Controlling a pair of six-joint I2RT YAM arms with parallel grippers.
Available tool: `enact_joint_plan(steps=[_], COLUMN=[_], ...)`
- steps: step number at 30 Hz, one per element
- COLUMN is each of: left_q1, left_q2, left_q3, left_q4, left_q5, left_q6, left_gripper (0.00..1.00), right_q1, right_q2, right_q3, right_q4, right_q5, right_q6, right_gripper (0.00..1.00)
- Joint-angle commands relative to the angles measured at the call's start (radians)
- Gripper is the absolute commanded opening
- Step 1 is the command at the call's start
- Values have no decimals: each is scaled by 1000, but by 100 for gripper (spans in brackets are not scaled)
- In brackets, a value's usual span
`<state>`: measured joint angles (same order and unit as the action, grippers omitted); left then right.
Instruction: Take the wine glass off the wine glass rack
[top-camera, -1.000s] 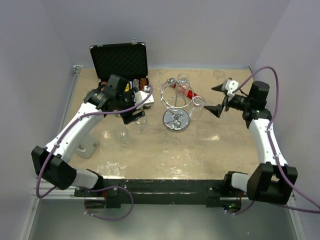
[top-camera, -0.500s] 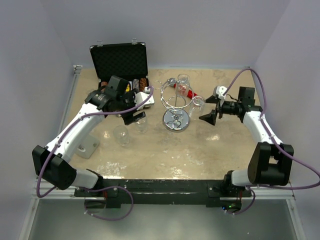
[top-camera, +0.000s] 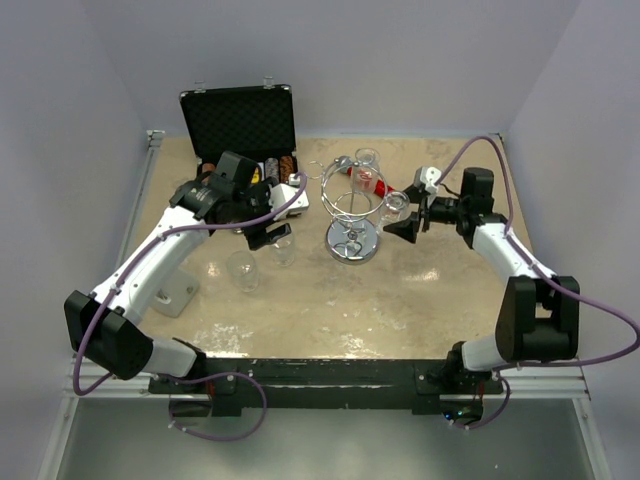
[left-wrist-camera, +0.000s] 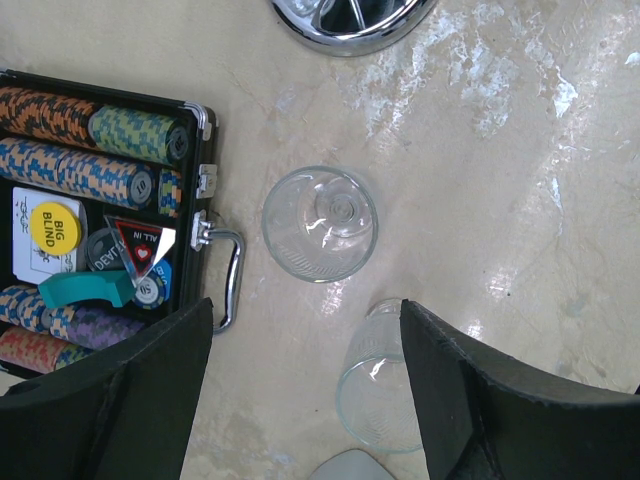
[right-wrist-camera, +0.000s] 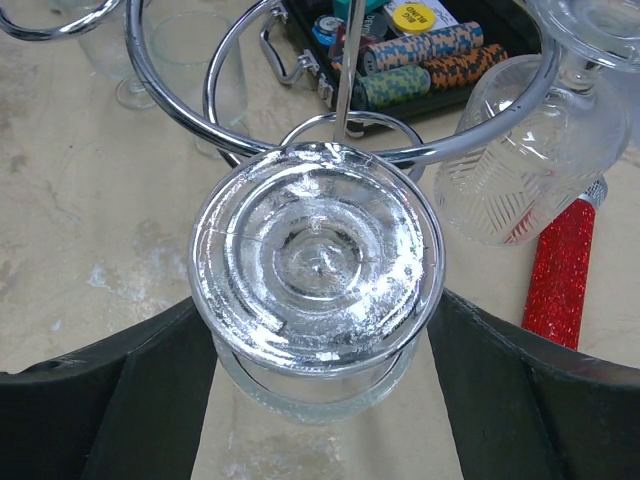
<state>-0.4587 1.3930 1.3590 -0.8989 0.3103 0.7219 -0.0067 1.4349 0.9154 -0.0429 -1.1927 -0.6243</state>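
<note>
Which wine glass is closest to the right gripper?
The wine glass hanging rightmost on the rack, inside the open right gripper; another glass hangs farther back, two glasses stand near the left arm.

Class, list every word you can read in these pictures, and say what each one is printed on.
"BIG BLIND": on the yellow round button in the chip case.
"ALL IN": on the red-edged triangular marker beside it.
Dark disc left of the marker: starts "DE", rest too blurred to read.
No other text is readable.
</note>
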Motion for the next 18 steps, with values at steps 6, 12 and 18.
enact_joint_plan(steps=[6, 12, 18], left_q1=[3, 5, 3], left_q2=[-17, -26, -54], left_q3=[25, 22, 25], left_q4=[12, 46, 81], left_q5=[13, 41, 99], left_q6=[2, 4, 27], left_gripper=[79, 79, 77], right_q1=[-1, -21, -67], right_q2=[7, -74, -91], right_q3=[17, 46, 71], right_q4=[-7, -184, -302], right_q5=[2, 38, 53], right_q6=[-3, -138, -201], right_gripper=[57, 48, 42])
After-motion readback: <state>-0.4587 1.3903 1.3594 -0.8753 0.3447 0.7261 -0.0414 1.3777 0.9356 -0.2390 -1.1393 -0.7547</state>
